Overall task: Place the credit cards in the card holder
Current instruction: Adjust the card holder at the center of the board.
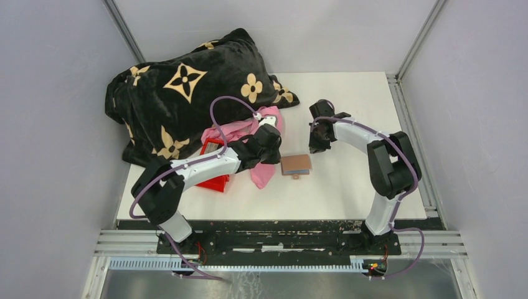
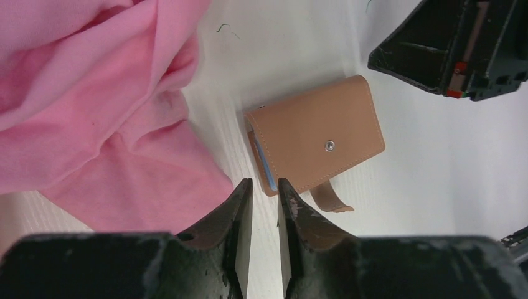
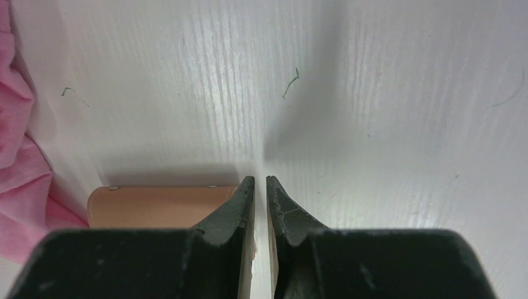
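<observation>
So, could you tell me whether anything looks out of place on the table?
The wallet lies closed, yet its snap tab hangs loose and unfastened. A pink cloth sits crumpled next to the red bin.

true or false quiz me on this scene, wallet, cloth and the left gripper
1. The card holder lies closed on the table. True.
2. The left gripper holds a card. False: it is empty, with bare table showing through its narrow gap.
3. A pink cloth lies beside the card holder. True.
4. The holder's snap tab is fastened. False: it sticks out loose from the edge.
</observation>
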